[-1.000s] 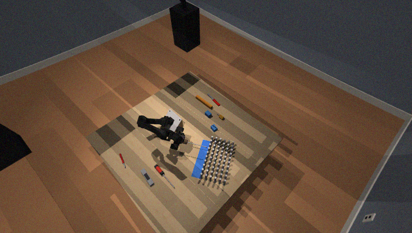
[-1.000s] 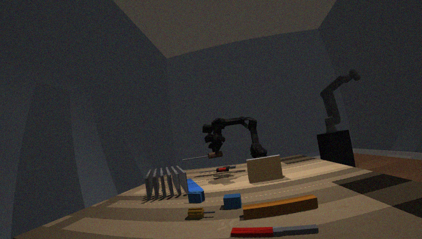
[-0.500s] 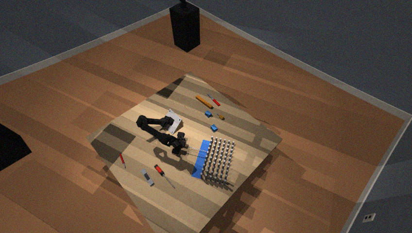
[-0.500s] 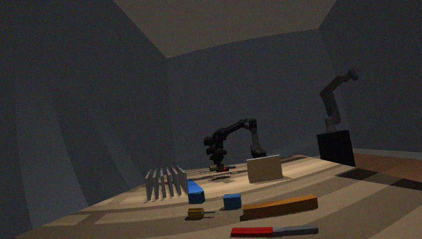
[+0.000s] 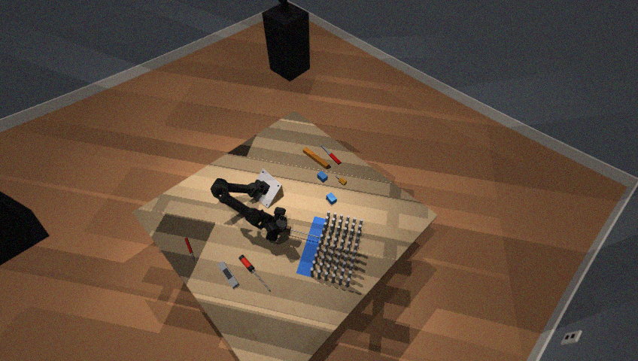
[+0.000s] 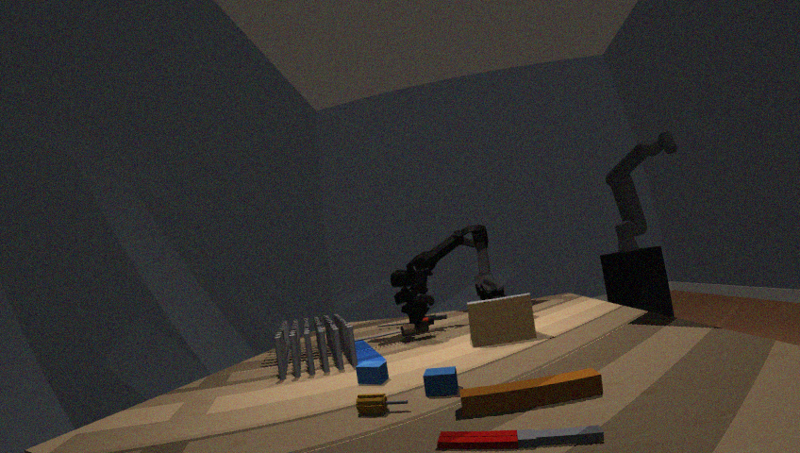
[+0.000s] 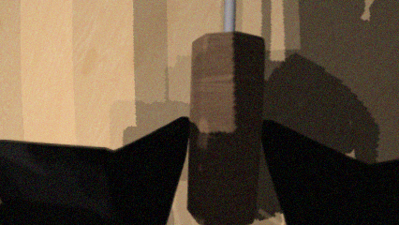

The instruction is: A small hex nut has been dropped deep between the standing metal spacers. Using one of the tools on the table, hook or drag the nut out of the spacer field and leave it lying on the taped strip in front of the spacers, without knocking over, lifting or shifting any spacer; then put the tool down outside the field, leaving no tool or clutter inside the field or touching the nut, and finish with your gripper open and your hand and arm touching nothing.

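Note:
My gripper (image 5: 287,229) (image 6: 415,325) (image 7: 226,121) is shut on the brown wooden handle (image 7: 213,84) of a tool with a thin metal rod (image 7: 229,14) (image 5: 302,232). The handle is low over the table, and the rod points across the blue taped strip (image 5: 308,257) (image 6: 364,349) toward the front of the spacer field. I cannot tell whether its tip is between spacers. The grey metal spacers (image 5: 328,216) (image 6: 281,359) stand upright in rows behind the strip. The hex nut cannot be made out in any view. The rod's far end is outside the wrist view.
A slanted white-faced board (image 5: 271,187) (image 6: 501,320) stands near the arm's base. Blue blocks (image 5: 331,198) (image 6: 441,381), a yellow-handled tool (image 5: 342,180) and an orange bar (image 5: 315,157) lie on one side. A red-black screwdriver (image 5: 245,262) and grey tool (image 5: 228,274) lie on the other.

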Controlling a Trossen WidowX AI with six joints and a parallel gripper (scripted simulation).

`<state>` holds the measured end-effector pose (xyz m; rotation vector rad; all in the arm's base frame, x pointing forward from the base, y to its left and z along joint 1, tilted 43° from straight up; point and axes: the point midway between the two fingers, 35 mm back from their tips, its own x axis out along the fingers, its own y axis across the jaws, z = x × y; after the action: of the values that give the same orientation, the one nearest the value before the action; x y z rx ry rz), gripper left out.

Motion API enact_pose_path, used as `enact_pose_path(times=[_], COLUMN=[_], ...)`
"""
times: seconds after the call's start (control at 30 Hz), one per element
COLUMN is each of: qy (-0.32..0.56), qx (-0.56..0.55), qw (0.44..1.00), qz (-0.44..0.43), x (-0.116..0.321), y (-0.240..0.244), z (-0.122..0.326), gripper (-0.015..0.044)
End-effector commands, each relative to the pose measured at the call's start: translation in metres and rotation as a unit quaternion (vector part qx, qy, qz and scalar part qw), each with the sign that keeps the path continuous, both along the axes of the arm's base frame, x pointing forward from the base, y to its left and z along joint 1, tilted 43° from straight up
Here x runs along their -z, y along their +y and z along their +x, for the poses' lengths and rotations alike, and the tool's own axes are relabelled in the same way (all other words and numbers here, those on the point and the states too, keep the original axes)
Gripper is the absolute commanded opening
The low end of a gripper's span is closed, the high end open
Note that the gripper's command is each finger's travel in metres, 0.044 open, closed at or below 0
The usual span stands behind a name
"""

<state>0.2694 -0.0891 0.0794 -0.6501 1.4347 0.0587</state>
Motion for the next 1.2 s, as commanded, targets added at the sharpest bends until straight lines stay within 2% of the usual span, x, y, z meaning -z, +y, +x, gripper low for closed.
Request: enact_pose_path(times=[0.0, 1.17], qy=[0.0, -0.001], qx=[-0.003, -0.003], qw=[1.0, 1.0], qz=[0.003, 0.003], x=[0.002, 0.009], y=[0.001, 0.007], z=[0.002, 0.022], gripper=[0.0, 0.0])
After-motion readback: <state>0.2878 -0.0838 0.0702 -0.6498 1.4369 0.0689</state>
